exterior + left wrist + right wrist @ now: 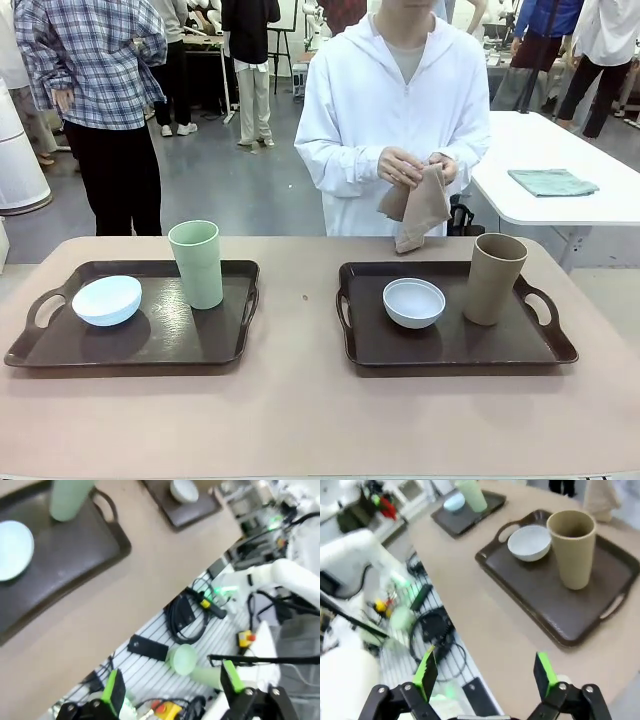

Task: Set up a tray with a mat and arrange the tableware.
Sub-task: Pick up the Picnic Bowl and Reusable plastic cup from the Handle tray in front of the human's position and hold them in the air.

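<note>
Side by side on a beige table (pixel 300 420) sit two dark brown trays, each with its long axis running left to right and a handle at either end. On the left tray (pixel 150 340), a pale blue bowl (pixel 107 300) rests mouth up near the left handle, and a light green tumbler (pixel 197 264) stands upright toward the far right corner. On the right tray (pixel 500 345), a bluish white bowl (pixel 414 302) sits mouth up near the middle, and a tan tumbler (pixel 495 279) stands upright just to its right.

A person (pixel 400 90) in white stands at the far side, both hands (pixel 400 167) at waist height holding a folded tan cloth (pixel 420 208) that hangs straight down.

The left gripper (pixel 172 685) hovers off the table's near edge above cables (pixel 187 617), its fingers spread wide apart. The right gripper (pixel 485 672) hovers at the table's near edge, pointing toward the right tray, fingers likewise spread and holding nothing.
</note>
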Available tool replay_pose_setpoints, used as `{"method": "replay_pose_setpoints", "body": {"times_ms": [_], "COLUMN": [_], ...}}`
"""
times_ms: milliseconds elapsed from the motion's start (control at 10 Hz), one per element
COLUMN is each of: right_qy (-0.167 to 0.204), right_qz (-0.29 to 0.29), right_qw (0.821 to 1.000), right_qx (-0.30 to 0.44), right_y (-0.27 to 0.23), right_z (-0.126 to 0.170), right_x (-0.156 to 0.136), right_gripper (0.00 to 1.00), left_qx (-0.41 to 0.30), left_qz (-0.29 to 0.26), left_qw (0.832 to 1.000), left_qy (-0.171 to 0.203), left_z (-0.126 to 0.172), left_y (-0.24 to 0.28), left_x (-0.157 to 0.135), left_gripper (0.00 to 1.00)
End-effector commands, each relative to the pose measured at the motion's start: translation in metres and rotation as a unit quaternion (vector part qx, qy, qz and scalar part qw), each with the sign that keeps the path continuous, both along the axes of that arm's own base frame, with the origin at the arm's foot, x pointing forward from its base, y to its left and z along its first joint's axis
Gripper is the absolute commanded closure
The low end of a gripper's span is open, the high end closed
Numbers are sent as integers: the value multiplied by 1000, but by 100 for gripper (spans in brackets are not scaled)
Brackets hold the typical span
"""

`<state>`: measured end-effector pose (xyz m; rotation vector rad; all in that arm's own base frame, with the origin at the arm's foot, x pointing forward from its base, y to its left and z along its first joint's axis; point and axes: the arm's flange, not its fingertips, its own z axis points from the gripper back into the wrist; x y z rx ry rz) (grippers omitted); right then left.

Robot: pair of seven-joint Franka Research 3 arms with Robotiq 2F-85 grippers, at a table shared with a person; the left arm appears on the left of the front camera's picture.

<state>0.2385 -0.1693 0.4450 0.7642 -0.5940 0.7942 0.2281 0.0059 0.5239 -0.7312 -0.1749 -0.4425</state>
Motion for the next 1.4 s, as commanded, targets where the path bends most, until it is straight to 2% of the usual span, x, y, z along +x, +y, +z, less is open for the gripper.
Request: {"method": "replay_pose_setpoints", "body": {"times_ms": [0, 200, 300, 400, 500, 600, 700, 1300], "right_qy": [-30, -35, -37, -28, -22, -12, -22, -24], "right_qz": [41, 65, 67, 66, 63, 39, 60, 58], "right_qw": [998, 994, 993, 993, 994, 997, 995, 995], "right_qx": [-42, -76, -88, -92, -83, -67, -81, -78], "right_y": [14, 28, 30, 24, 26, 19, 20, 18], "right_z": [-12, -23, -26, -32, -32, -36, -16, -16], "right_x": [12, 24, 31, 28, 31, 29, 39, 39], "right_gripper": [0, 0, 0, 0, 0, 0, 0, 0], "left_qx": [47, 109, 137, 160, 180, 160, 167, 167], "left_qz": [-24, -70, -106, -132, -131, -136, -140, -137], "left_qw": [999, 991, 984, 978, 975, 978, 976, 976], "left_qy": [-5, 17, 29, 21, -5, -7, 30, 25], "left_z": [-46, -66, -81, -96, -100, -104, -58, -61], "left_y": [-94, -167, -195, -216, -239, -240, -241, -245], "left_x": [-46, -65, -65, -71, -74, -76, -46, -45], "left_gripper": [0, 0, 0, 0, 0, 0, 0, 0]}}
